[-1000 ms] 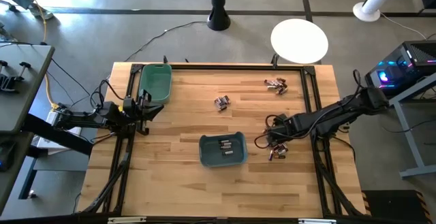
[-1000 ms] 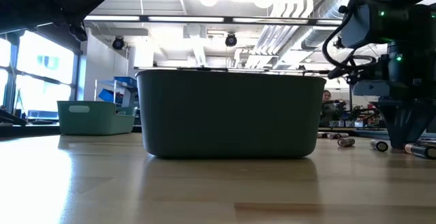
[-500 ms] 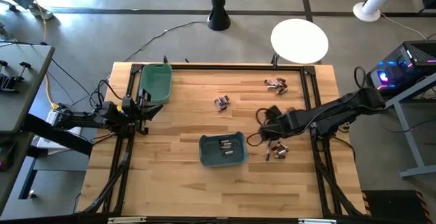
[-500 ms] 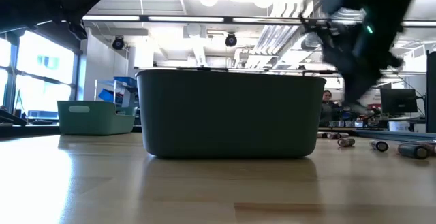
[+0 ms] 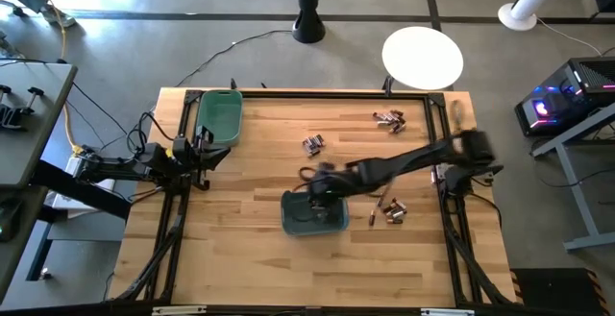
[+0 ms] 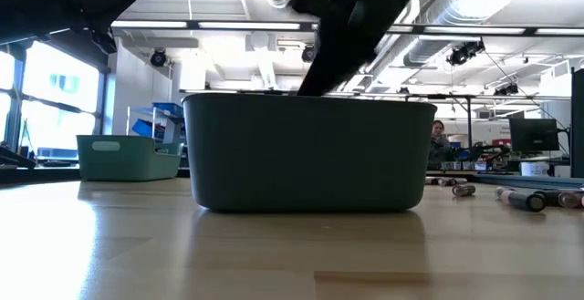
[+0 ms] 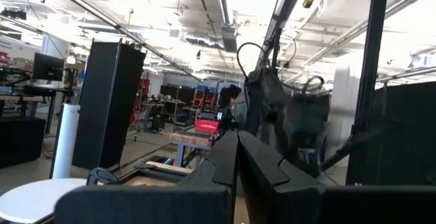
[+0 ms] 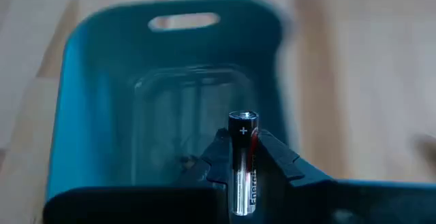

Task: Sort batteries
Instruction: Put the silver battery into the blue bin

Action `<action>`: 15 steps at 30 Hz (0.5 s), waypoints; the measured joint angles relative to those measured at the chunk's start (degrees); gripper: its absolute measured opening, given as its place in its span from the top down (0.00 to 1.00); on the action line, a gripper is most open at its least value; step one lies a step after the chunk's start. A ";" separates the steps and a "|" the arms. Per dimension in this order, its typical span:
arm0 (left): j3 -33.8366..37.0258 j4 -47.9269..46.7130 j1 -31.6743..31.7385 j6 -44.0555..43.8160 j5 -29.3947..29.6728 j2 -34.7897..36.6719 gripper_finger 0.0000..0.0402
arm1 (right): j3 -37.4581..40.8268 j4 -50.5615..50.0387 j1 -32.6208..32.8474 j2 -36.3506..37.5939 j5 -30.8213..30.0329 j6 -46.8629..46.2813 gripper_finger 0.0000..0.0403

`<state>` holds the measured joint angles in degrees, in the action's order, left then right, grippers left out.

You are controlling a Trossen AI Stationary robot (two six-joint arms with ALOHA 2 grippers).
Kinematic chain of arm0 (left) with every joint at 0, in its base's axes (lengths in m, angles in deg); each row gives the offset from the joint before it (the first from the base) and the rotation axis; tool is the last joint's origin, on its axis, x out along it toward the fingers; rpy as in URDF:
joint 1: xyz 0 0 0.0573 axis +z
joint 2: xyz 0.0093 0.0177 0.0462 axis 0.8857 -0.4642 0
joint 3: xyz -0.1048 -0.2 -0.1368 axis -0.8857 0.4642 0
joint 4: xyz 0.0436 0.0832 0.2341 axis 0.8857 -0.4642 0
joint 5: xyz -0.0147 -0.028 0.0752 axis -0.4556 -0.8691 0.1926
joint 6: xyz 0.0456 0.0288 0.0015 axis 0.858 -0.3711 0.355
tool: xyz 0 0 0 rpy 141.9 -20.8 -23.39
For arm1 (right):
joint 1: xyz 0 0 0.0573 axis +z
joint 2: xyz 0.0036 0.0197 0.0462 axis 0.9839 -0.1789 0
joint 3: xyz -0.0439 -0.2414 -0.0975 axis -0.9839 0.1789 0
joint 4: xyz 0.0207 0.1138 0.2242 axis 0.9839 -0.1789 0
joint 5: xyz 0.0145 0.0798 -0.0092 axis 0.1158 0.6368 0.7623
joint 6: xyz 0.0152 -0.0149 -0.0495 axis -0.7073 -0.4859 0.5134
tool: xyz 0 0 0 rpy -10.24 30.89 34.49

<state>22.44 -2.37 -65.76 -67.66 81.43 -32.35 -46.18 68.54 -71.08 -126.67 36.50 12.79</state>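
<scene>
Right tool [image 5: 322, 189] clamped on one battery [image 8: 243, 157], hovering over the blue bin [image 5: 288, 222] mid-table; left tool [image 5: 204, 153] pinched together, parked by the green bin [image 5: 217, 116]. Sorting looks barely started: three loose clusters of batteries [image 5: 389, 211] [image 5: 313, 144] [image 5: 389, 119] left on the table [image 5: 250, 258].

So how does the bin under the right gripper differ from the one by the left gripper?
The teal bin sits mid-table; the green bin sits at the far left corner. The teal bin has the right gripper above it, shut on a battery; the green bin only has the shut left gripper waiting beside it. Both are open-topped rectangular bins with a handle slot.
</scene>
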 joint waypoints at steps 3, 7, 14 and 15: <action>0.00 0.01 0.00 0.00 0.00 0.00 0.99 | -5.86 -0.30 -0.81 -6.83 5.95 3.15 0.95; 0.00 -0.02 0.00 0.00 0.03 0.00 0.99 | -13.94 -4.34 -1.47 -13.64 8.80 6.20 0.95; 0.00 -0.06 0.00 0.00 0.05 0.00 0.99 | -19.60 -9.03 -2.39 -18.64 9.10 10.46 0.94; 0.00 -0.06 0.00 0.00 0.00 0.00 0.99 | -19.60 -9.01 -2.65 -19.00 9.62 10.72 0.94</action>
<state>22.44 -2.43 -65.76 -67.66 81.43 -32.35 -65.78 59.53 -73.73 -145.67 46.12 23.51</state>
